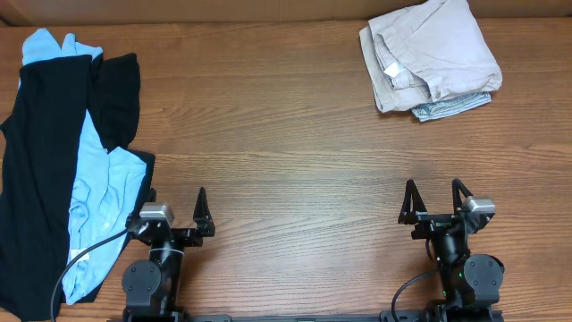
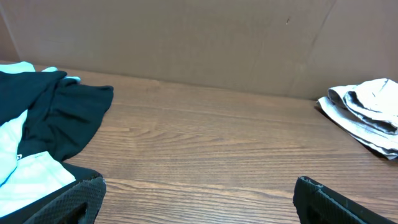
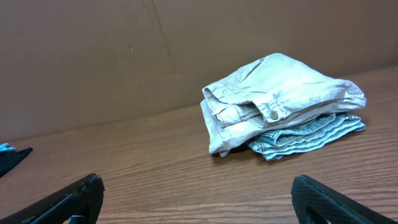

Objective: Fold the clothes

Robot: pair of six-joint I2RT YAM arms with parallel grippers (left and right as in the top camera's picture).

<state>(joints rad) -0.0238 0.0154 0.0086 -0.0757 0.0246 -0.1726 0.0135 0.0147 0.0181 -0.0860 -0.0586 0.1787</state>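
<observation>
A heap of unfolded clothes lies at the table's left: a black garment [image 1: 36,170] over a light blue one [image 1: 103,201]. It also shows at the left of the left wrist view [image 2: 56,115]. A folded beige pair of shorts [image 1: 433,49] sits on a folded pale striped garment [image 1: 447,107] at the back right, and shows in the right wrist view [image 3: 280,99]. My left gripper [image 1: 174,210] is open and empty near the front edge, beside the heap's right edge. My right gripper [image 1: 436,199] is open and empty at the front right.
A brown cardboard wall [image 2: 199,37] runs along the table's far edge. Bare wooden tabletop [image 1: 286,152] lies between the heap and the folded stack.
</observation>
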